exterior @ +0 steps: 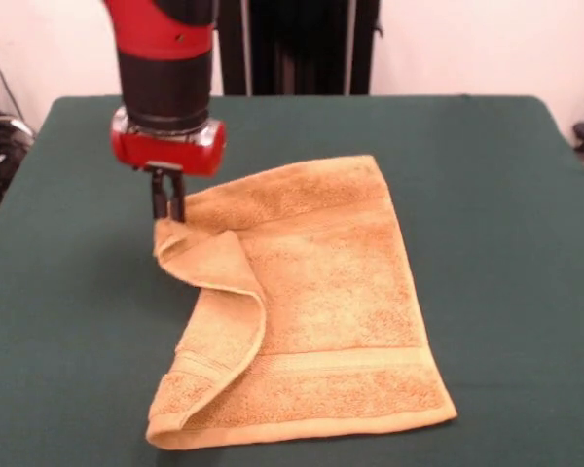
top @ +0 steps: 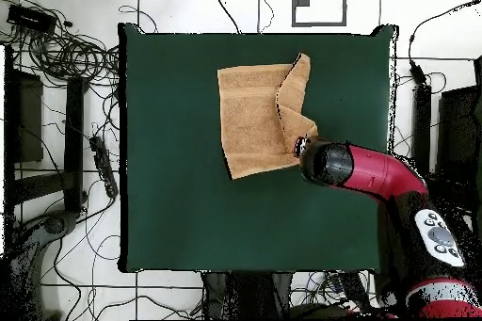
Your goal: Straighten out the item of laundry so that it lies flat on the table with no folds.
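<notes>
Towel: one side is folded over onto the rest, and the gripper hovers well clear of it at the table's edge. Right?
Not quite. The fold is there, but the front view shows the gripper shut on the towel at the flap's corner, not clear of it.

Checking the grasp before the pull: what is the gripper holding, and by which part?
The gripper is shut on the orange-tan towel, pinching the corner of the flap folded over the towel's own surface.
</notes>
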`<state>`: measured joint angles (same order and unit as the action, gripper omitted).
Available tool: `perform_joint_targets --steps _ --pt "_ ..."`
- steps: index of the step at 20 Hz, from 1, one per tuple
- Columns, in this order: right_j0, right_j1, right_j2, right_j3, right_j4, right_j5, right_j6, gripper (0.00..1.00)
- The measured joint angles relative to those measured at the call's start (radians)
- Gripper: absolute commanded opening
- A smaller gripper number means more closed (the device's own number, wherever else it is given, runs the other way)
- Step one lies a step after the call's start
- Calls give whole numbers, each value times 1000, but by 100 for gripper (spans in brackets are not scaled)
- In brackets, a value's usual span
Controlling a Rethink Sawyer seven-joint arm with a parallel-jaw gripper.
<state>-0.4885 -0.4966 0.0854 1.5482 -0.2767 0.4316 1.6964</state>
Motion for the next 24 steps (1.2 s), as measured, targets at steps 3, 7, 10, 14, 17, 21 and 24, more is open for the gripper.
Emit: perform_joint_targets --steps 3,7,10,14,17,21,24 --pt "-12 39 0 -19 -18 0 0 0" --pt "-12 71 0 -22 -33 -5 0 0" --pt "5 77 -7 -18 -53 -36 0 0" --pt "57 57 -52 4 -71 -94 0 0" --pt "102 32 -88 32 -72 -129 0 0" --pt "131 -1 -107 67 -72 -140 0 0" --pt "134 -22 -113 90 -71 -140 0 0"
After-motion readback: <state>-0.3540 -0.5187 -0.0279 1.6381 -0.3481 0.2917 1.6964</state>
